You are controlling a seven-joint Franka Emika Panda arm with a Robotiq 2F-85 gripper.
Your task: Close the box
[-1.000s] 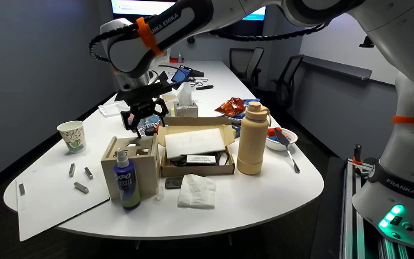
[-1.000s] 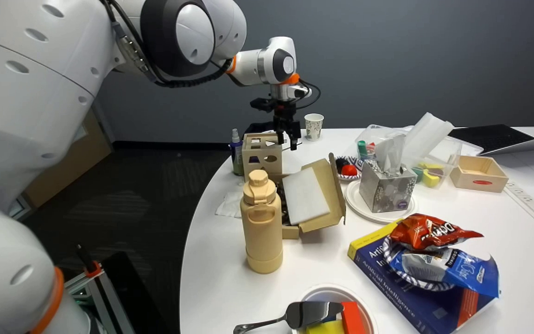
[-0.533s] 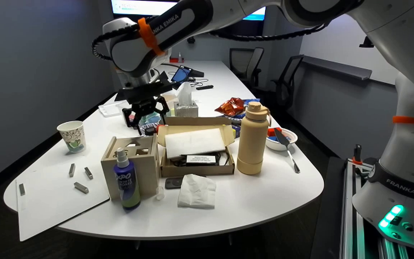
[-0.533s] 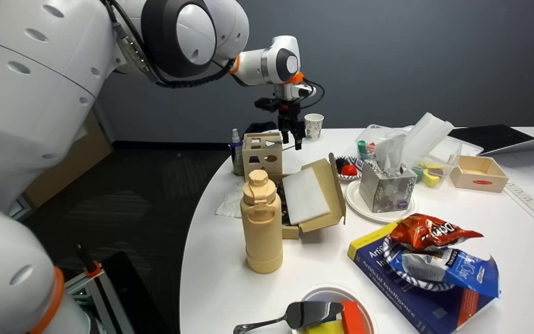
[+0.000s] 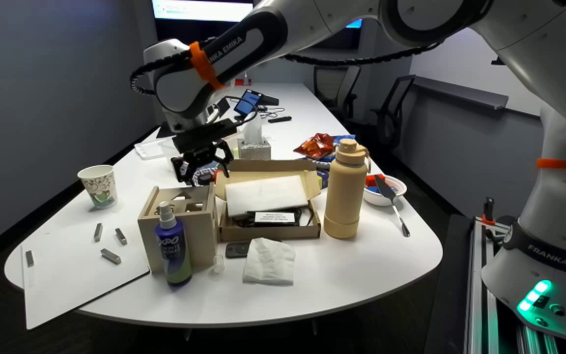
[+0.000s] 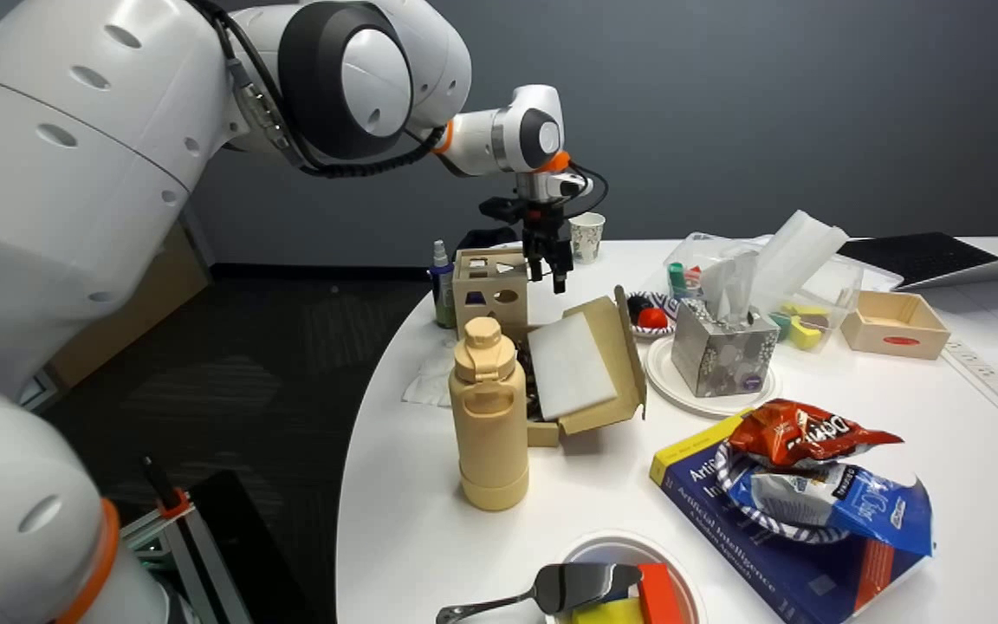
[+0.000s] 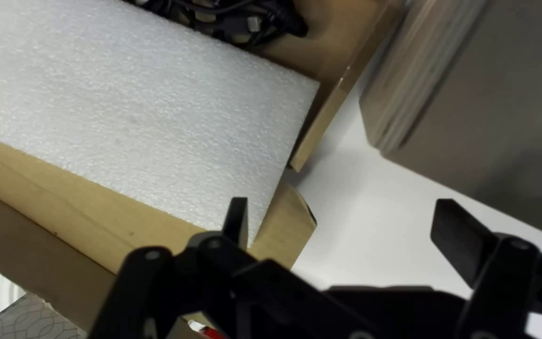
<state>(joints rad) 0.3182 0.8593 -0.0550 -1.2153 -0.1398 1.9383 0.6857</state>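
one cardboard box [image 5: 270, 234], lid [image 5: 273, 165] up, just beside the gripper [image 7: 341, 214], its fingers [image 7: 461, 240] wide apart

The long table [image 5: 371, 260], wall screen [image 5: 202, 12], whiteboard [image 5: 460, 59] and chairs [image 5: 331, 81] show an office meeting room.

- White table [image 5: 371, 275], rounded at the near end in an exterior view
- Along one side of the table, plain gray wall [image 5: 57, 73]
- Past the table's far end, lit screen [image 5: 202, 11]
- Across the table, two chairs [image 5: 393, 101], gray ledge [image 5: 460, 92], whiteboard [image 5: 460, 59]
- Below the table, dark floor [image 6: 291, 373]
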